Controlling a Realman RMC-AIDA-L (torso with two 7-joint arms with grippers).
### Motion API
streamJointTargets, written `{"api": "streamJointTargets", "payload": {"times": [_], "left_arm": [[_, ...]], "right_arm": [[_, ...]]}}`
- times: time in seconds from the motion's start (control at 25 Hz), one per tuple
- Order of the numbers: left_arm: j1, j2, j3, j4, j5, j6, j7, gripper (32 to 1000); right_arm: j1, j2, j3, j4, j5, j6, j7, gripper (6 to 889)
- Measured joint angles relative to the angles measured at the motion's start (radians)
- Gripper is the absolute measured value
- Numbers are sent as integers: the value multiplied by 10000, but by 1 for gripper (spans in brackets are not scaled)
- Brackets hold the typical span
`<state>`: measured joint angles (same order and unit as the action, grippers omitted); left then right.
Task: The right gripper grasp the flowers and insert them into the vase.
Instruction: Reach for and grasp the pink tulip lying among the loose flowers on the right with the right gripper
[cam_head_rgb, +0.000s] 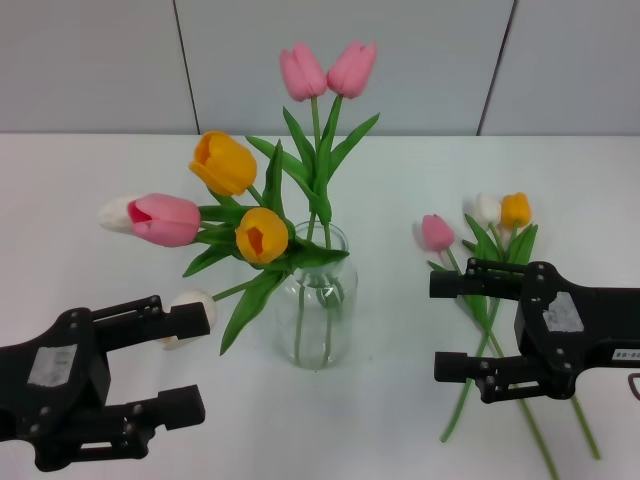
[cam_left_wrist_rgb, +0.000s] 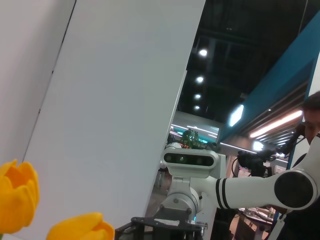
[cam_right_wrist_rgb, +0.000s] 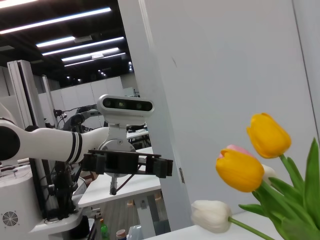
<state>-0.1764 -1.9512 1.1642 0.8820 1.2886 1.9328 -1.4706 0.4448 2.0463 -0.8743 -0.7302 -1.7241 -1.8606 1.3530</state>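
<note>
Three loose tulips bunched right; black two-fingered right gripper (cam_head_rgb: 468, 325) wide open over deep-pink tulip's thin green stem (cam_head_rgb: 437, 233); risks catching neighbouring stems, far from clear glass vase (cam_head_rgb: 318, 300).

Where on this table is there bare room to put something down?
A wide bare patch lies in front of the vase, between the two grippers. The table strip behind the loose flowers is also free. It is crowded around the bouquet's leaves near the left gripper.
</note>
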Motion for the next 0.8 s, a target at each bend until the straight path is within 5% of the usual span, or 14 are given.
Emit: {"api": "streamJointTargets", "payload": {"times": [0.8], "left_arm": [[-16,0,0,0,0,0,-52,815]], "right_arm": [[12,0,17,0,5,84,8,849]]}}
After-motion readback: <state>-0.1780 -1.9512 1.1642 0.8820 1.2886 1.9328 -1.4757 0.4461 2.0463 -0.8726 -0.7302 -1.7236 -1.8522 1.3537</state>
